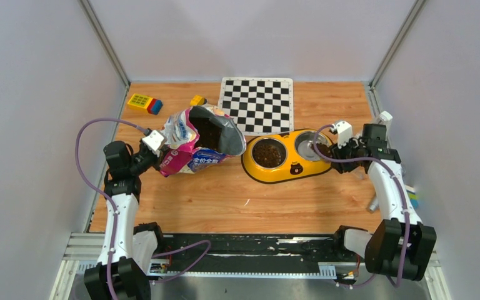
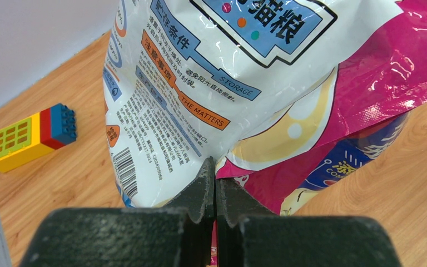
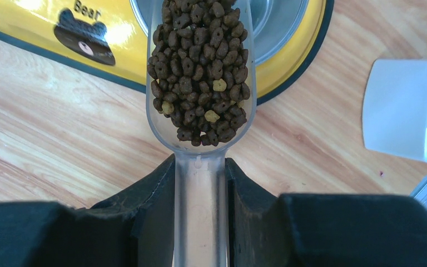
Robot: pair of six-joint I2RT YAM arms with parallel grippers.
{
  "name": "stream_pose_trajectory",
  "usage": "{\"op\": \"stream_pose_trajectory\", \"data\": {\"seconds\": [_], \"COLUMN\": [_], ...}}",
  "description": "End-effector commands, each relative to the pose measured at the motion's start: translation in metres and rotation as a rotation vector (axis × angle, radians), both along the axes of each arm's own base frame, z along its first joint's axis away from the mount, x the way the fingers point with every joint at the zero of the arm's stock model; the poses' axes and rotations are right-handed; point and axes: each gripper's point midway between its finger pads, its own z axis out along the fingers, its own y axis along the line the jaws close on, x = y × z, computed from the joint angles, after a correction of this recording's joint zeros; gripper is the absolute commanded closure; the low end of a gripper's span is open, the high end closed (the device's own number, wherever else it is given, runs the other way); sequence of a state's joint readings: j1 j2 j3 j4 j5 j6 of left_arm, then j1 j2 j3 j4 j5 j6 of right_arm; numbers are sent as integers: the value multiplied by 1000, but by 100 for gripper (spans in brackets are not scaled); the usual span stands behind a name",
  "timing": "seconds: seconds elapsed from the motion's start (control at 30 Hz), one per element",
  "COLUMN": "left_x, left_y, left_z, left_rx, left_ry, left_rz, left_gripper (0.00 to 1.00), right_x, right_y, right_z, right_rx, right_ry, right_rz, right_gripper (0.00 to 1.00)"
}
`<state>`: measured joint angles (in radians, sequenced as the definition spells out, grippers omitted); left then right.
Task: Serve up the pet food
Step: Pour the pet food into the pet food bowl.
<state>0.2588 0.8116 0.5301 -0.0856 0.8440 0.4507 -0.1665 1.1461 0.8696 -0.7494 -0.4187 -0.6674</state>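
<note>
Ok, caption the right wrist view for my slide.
Right gripper clamps a clear scoop heaped with dark brown kibble, its tip at the yellow double bowl's steel cup.

Pale grey walls (image 1: 31, 94) enclose wood-grain table (image 1: 225, 200); metal corner posts (image 1: 104, 39); lighting even, possibly overhead.

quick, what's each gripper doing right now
left gripper: closed, pinching an edge of the cat food bag
right gripper: closed on the handle of the scoop, which is full of kibble
</note>
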Motion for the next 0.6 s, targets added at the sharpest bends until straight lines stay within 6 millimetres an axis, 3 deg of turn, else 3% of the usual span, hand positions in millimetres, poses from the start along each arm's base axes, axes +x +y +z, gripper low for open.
{"op": "stream_pose_trajectory", "data": {"seconds": [0.0,0.57], "left_x": [-4,-5], "left_y": [0,-1], "left_z": [0,0], "left_rx": [-18,-15], "left_ry": [21,21], "left_rz": [-1,-4], "left_gripper": [100,100], "right_x": [6,10], "right_y": [-12,-24], "right_z": [3,6], "right_rx": [-59,-168], "right_ry": [17,144], "right_rz": [-7,-4], "right_gripper": [100,100]}}
